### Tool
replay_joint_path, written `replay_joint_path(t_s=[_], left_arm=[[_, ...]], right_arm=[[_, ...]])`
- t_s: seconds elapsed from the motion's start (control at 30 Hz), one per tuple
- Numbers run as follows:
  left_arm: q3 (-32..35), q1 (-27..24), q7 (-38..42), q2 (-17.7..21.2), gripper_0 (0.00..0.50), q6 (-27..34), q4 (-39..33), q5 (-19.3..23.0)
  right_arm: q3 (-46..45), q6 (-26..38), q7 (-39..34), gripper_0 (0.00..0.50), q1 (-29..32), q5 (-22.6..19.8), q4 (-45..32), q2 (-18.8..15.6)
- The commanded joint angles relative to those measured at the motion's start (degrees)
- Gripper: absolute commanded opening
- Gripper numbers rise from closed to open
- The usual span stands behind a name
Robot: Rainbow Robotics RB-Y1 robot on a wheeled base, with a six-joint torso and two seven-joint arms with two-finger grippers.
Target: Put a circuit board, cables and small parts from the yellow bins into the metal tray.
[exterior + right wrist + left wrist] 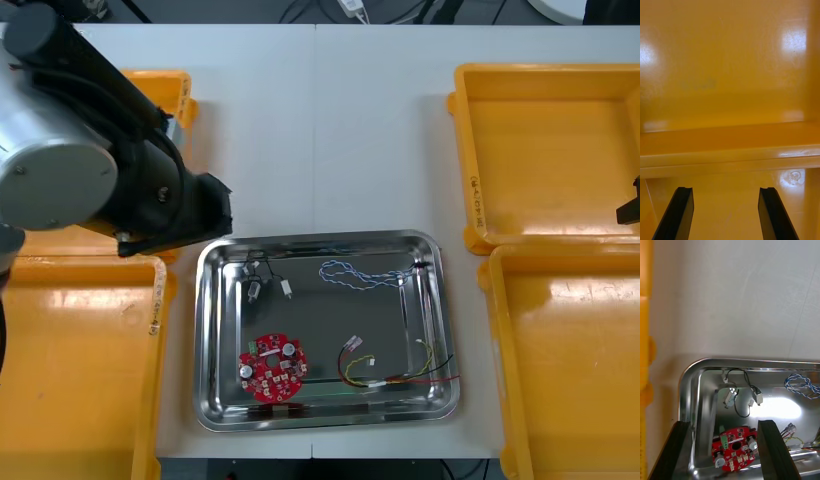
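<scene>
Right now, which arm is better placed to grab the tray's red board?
Left. The left gripper hangs open near the circuit board; the right gripper is over a yellow bin.

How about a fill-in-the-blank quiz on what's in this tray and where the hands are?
The round circuit board in the metal tray is ____.
The twisted cable there is blue and ____.
The right hand, over the yellow bins, is ____, not shut.
The left hand, near the tray's far left corner, is likewise ____.
Missing words: red; white; open; open.
</scene>
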Motion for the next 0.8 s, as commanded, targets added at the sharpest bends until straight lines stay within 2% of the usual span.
replay_joint_path(t_s=[0.03,0.43,0.8], left_arm=[[5.9,-2.9,-0.3,5.9,0.500,1.2,-2.3,4.9],[14.6,-2.2,-3.9,14.1,0.500,1.2,-0.5,15.3],[21.9,2.7,-14.3,18.3,0.500,1.2,3.3,16.8]], right_arm=[[-1.9,0.0,-2.0,0.500,0.2,0.0,-0.4,-1.6],[-1.9,0.0,-2.0,0.500,0.2,0.0,-0.4,-1.6],[-1.9,0.0,-2.0,0.500,0.2,0.0,-0.4,-1.6]])
